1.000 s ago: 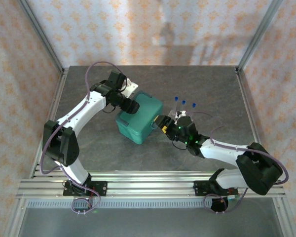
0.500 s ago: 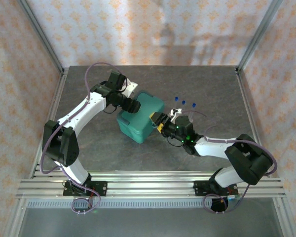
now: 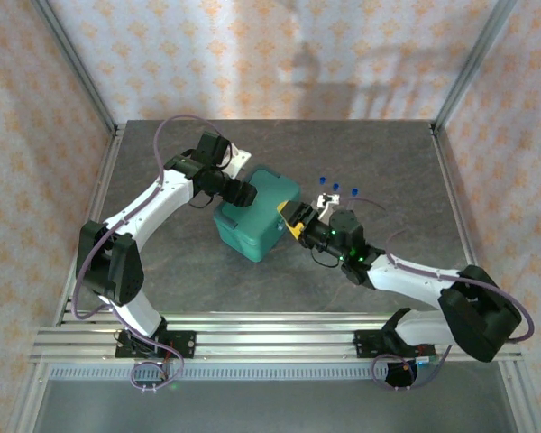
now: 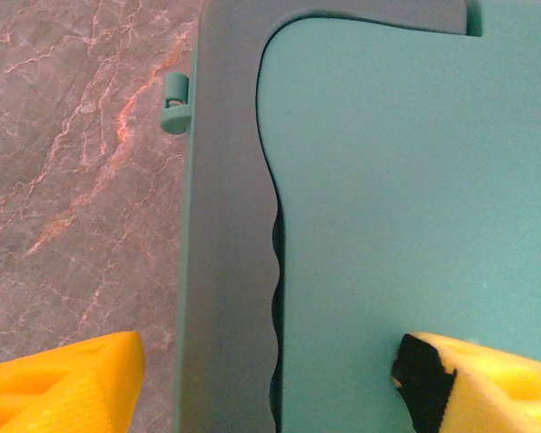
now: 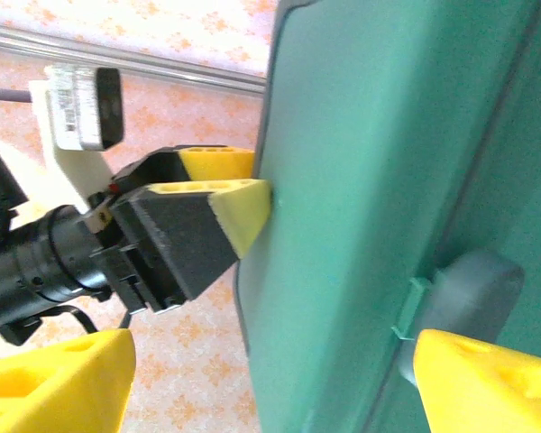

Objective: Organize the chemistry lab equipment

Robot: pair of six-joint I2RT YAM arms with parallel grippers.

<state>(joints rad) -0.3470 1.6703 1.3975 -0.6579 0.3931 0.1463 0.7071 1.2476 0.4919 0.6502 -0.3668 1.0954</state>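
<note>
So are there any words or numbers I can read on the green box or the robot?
No text here can be read.
On the small white paper sticker, seen from the right wrist: tiny print, too blurred to read.
On the big teal plastic hinged case: no words or numbers visible.

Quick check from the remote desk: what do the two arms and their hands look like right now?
The left arm and right arm have white shells, black joints and a looping greyish-purple cable each. The left hand and right hand have yellow wedge fingers with black pads. Green lights glow near the right wrist.
</note>
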